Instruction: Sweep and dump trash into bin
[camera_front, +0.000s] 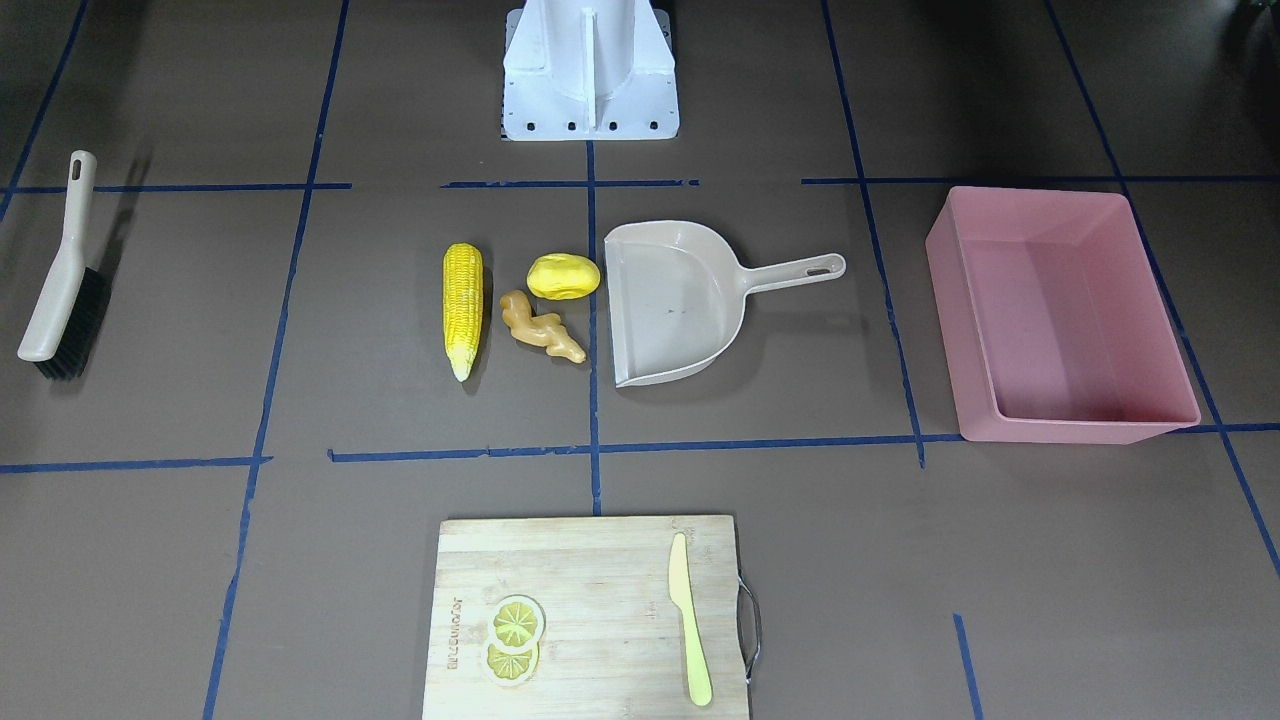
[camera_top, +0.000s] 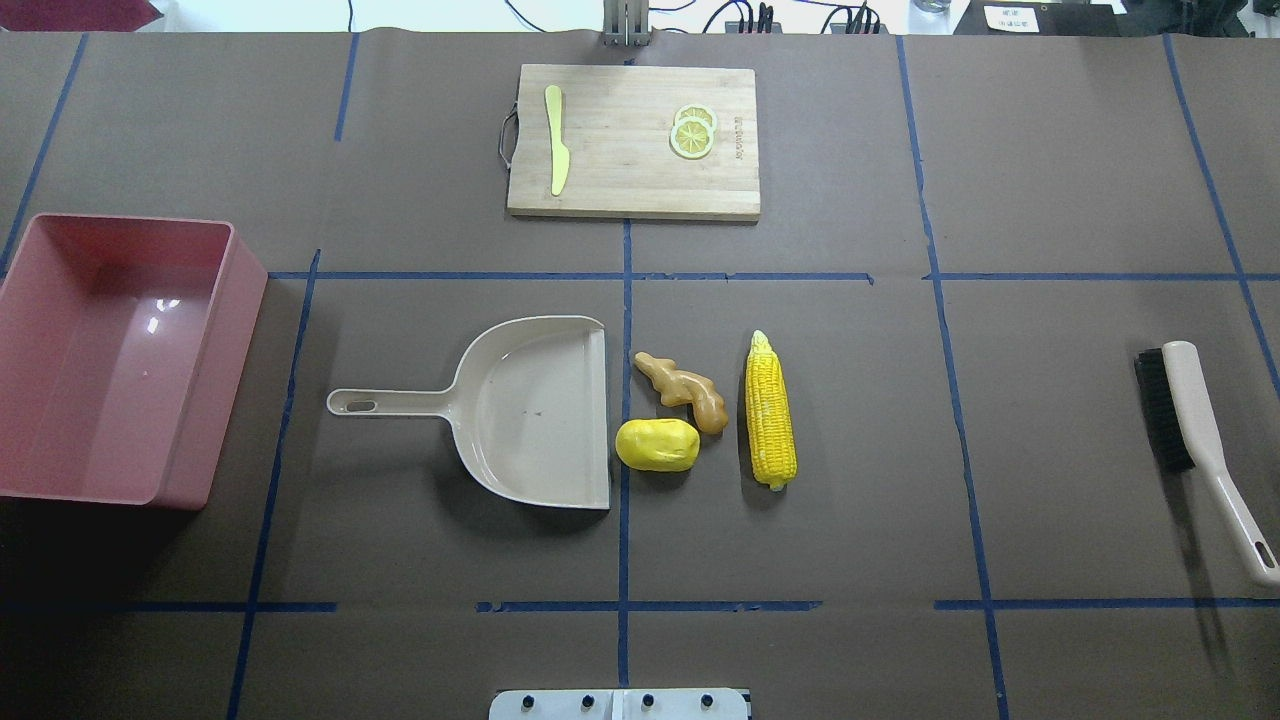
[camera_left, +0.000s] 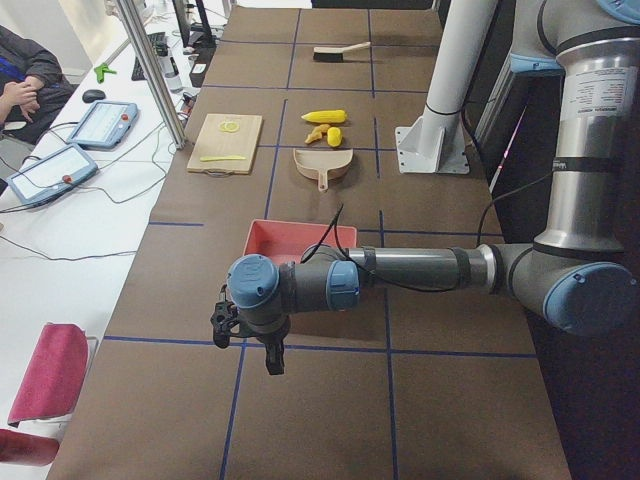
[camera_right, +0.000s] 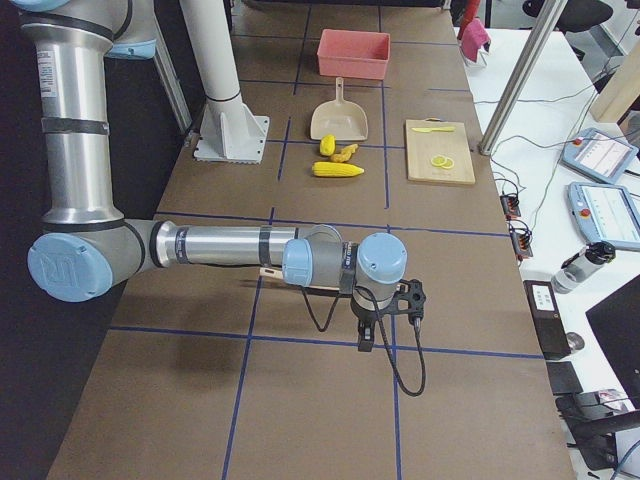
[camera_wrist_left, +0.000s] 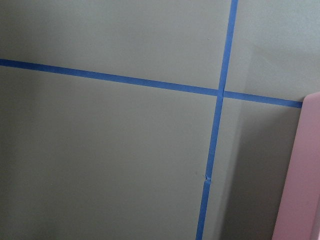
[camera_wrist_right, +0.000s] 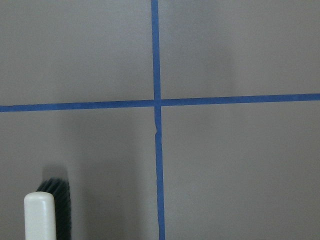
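In the front-facing view you see the trash in a cluster at the middle of the table (camera_front: 800, 560). The corn cob (camera_front: 463, 310) lies lengthwise. The ginger root (camera_front: 540, 327) is at its 3 o'clock, and the potato-like lump (camera_front: 563, 276) is at the ginger's 1 o'clock. The dustpan (camera_front: 672, 305) lies flat at their 3 o'clock, mouth toward them and handle pointing away. The bin (camera_front: 1070, 428) stands well apart at the dustpan's 3 o'clock. The brush (camera_front: 60, 270) lies far off at 9 o'clock. At 6 o'clock a cutting board (camera_front: 600, 560) carries a knife (camera_front: 690, 620) and lemon slices (camera_front: 514, 637).

The overhead view mirrors this, with the bin at 9 o'clock of the dustpan and the brush at 3 o'clock. The lump sits just beside the dustpan's lip (whether it touches the ginger, you cannot tell).

In the left side view the near arm reaches out low, and the left gripper (camera_left: 250, 345) hangs above the table at the bin's 6 o'clock. You cannot tell how far its jaws are parted.

In the right side view the right gripper (camera_right: 390, 318) hangs likewise above the table, far from the trash at its 12 o'clock. Its opening cannot be judged either.

The left wrist camera shows only crossed blue tape (camera_wrist_left: 215, 130) and the bin's pink edge at 4 o'clock.

The right wrist camera shows a tape cross and the brush's tip at 7 o'clock.
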